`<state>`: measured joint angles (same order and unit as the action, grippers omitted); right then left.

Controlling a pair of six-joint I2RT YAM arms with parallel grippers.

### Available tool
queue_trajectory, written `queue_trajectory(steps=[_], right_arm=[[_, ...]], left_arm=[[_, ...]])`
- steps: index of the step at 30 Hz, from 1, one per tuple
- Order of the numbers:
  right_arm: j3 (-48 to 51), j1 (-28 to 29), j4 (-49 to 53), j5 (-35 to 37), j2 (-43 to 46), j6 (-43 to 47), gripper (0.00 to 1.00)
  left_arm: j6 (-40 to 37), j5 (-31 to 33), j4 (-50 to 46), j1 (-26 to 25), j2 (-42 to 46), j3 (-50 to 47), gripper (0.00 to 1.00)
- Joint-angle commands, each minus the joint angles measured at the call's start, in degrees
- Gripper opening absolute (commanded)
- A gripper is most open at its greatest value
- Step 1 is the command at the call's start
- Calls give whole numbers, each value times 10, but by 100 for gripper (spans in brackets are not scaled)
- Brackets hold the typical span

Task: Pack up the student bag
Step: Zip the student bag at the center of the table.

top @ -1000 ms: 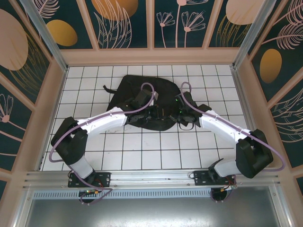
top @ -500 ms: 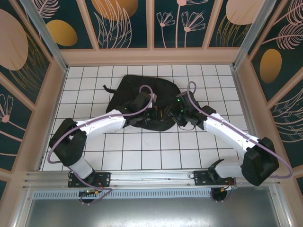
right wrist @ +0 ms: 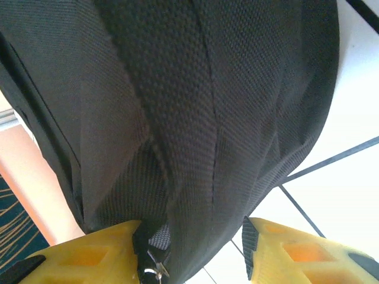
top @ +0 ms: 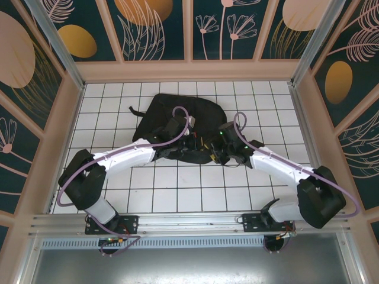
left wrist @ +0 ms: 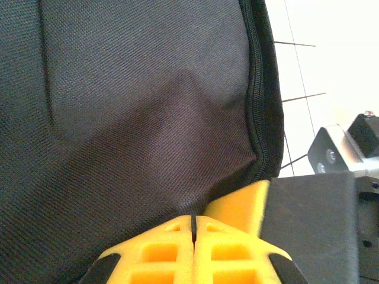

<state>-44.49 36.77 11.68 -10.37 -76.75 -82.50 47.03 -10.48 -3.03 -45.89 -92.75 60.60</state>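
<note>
Well toward the far edge of the white tiled table (top: 177,189), a little left of its middle: the student bag (top: 155,112), black, lying flat, one strap trailing out toward the left edge. Both arms stretched in over the tiles to the bag's near rim, close together there. Left pincer (left wrist: 193,218) pressed together, yellow fingers (left wrist: 160,251) meeting on a tented pucker of the bag's cloth, just beside the zip seam (left wrist: 256,89). Right pincer (right wrist: 190,225) spread, straddling a thick fold of webbing and fabric at the bag's near right side. Hard to say whether either right pad actually touches the cloth. Small metal fitting (right wrist: 153,271) tucked against one finger, bare white tile beyond the other.
</note>
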Motion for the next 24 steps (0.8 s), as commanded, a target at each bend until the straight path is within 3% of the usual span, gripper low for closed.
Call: queue_trajectory(steps=[1,4,7,17,24], right_arm=[[4,7,-38,9,-26,-10,45],[9,12,-49,20,-38,-11,33],[27,12,-70,30,-34,-10,0],[-6,26,29,125,1,28,0],[-4,30,38,152,-4,50,0]], left_arm=[[9,-13,19,-3,18,-7,0],[8,-11,18,-2,23,-7,0],[8,-12,19,-2,27,-12,0],[-14,95,-86,-2,63,-21,0],[-20,114,-90,-2,91,-45,0]])
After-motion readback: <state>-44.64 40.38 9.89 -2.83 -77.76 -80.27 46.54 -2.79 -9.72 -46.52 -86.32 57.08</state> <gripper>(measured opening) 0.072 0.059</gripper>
